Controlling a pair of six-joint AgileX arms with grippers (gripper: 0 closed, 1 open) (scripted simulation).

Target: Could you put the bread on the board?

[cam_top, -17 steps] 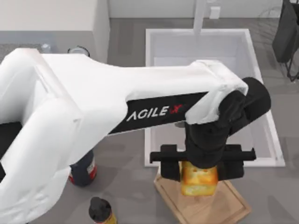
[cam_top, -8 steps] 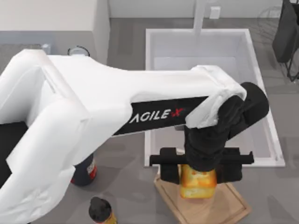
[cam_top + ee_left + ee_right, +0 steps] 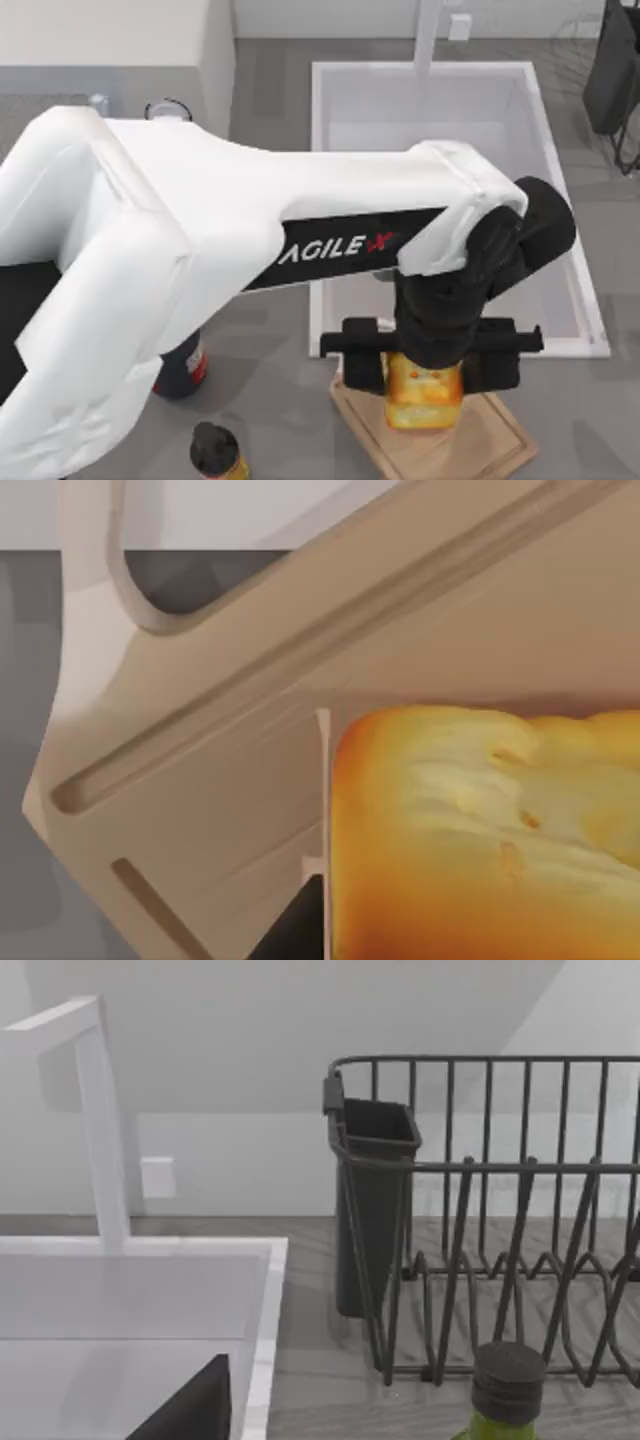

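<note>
Two black fingers of the left gripper (image 3: pixel 426 368) clamped on the bread (image 3: pixel 424 392) — a blocky golden-yellow loaf chunk with toasted orange-brown edges and small holes, one finger on each flank. Loaf low over the light tan wooden cutting board (image 3: pixel 490 440), near its handle end; touching or just clear of the wood, cannot tell. In the left wrist view, bread (image 3: pixel 480 830) close above the board (image 3: pixel 250 760), inset groove and whitish loop handle (image 3: pixel 90 600) beyond it. Side grip probably chosen to leave the underside free for setting down flat. Judged: placing step nearly done, release not yet made.

Grey counter (image 3: pixel 270 400) beneath; white sink basin (image 3: pixel 420 110) just beyond the board. Dark bottle with a red-and-white label (image 3: pixel 185 368) and black-capped yellow bottle (image 3: pixel 215 452) off to the left, well apart from the board. Right arm parked by the dark wire dish rack (image 3: pixel 500 1220) — green bottle with grey cap (image 3: pixel 508 1392) beside it.
</note>
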